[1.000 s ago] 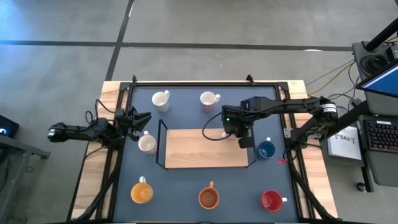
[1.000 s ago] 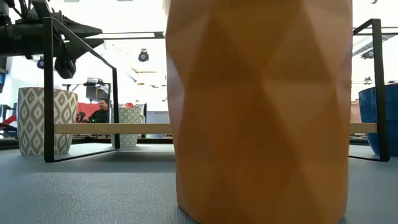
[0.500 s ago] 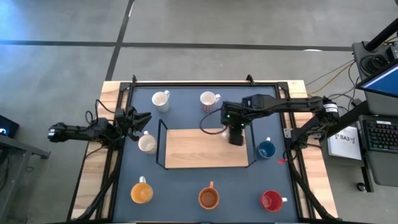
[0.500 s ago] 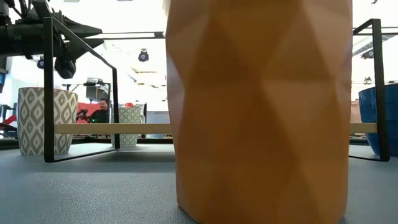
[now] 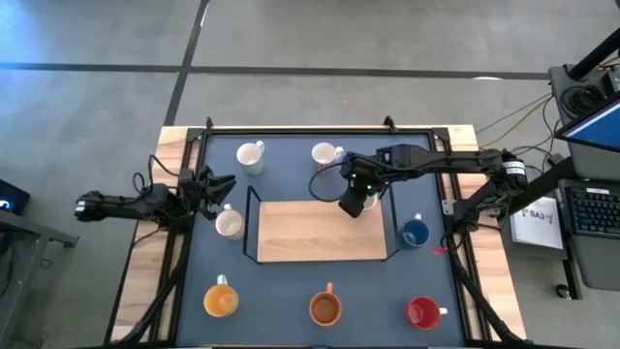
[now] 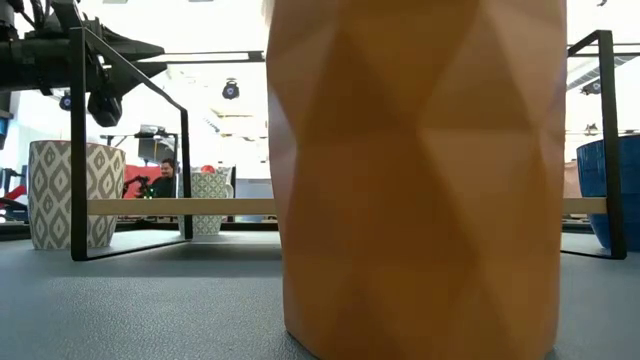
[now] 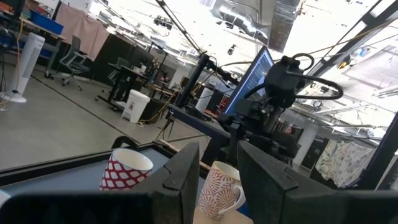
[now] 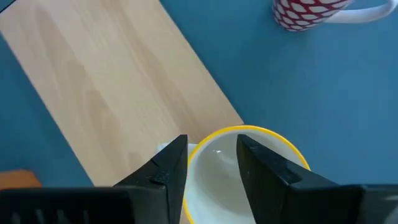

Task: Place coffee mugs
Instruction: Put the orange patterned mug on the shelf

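Observation:
My right gripper (image 5: pixel 351 206) hangs over the far right part of the wooden board (image 5: pixel 320 237), part open over a white mug with a yellow rim (image 8: pixel 249 168). Seven other mugs stand on their bases on the blue mat. Two white ones (image 5: pixel 250 155) (image 5: pixel 230 224) and a red-patterned one (image 5: pixel 325 155) stand far and left. A blue one (image 5: pixel 415 233) stands right of the board. Two orange (image 5: pixel 221 301) (image 5: pixel 325 308) and a red one (image 5: pixel 422 312) stand along the near edge. My left gripper (image 5: pixel 225 184) waits open at the table's left edge. My right gripper is open at the yellow-rimmed mug's rim (image 8: pixel 189 155), not holding it, coming from above and pointing down. One finger (image 8: pixel 171 171) is outside the wall and the other (image 8: pixel 261 168) over the mug's inside. The mug is upright below the fingers; its base rests on the board.
A black wire frame (image 5: pixel 254 223) stands around the board's left and right ends. The nearest orange mug (image 6: pixel 420 170) fills most of the low view. The red-patterned mug (image 8: pixel 305 12) stands just beyond the yellow-rimmed one. Cables and a desk with equipment (image 5: pixel 581 204) lie right of the table.
My right gripper has moved toward the table's left and far edges, from beside the blue mug to the board's far right part. Its wrist has turned along the way. The mugs have stayed in place.

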`<act>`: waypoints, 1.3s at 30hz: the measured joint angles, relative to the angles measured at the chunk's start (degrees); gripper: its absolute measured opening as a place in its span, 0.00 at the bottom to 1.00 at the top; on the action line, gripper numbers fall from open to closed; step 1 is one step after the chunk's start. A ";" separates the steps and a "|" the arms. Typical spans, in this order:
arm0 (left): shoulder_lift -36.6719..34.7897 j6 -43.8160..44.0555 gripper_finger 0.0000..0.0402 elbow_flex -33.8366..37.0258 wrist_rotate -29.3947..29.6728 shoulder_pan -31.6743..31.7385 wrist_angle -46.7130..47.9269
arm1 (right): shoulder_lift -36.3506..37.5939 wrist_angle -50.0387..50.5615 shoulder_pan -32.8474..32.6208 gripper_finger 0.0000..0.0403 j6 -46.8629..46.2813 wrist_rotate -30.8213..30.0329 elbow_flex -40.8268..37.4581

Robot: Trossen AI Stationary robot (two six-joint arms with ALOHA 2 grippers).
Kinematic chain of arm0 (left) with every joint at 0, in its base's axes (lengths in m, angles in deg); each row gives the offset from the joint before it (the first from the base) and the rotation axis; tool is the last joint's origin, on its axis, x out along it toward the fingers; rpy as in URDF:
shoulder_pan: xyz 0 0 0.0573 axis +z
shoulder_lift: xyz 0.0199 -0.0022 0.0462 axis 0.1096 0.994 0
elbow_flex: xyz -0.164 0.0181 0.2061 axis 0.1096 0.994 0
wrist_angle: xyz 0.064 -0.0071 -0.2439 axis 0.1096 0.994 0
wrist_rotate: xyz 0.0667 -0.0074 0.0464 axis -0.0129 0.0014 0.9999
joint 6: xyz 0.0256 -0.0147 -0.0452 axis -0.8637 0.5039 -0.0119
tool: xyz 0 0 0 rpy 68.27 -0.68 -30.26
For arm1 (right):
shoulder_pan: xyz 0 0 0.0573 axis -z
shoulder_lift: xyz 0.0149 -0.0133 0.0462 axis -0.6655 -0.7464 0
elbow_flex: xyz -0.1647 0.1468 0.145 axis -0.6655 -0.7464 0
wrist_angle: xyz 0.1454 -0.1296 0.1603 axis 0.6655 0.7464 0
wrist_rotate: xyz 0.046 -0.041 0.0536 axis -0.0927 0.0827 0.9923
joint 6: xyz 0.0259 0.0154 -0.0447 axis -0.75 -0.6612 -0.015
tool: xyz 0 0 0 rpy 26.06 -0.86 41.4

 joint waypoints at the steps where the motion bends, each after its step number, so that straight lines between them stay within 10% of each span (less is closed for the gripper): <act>1: -0.01 0.01 0.23 0.00 0.00 0.01 0.00 | -0.29 0.02 0.00 0.34 -0.60 -0.05 0.00; 21: -0.02 0.01 0.23 0.00 0.00 0.00 0.11 | -6.42 0.06 0.87 0.39 -5.03 -3.54 0.22; 39: -0.02 0.01 0.23 0.00 0.00 0.00 0.27 | -5.57 0.96 0.72 0.04 -3.57 5.41 0.33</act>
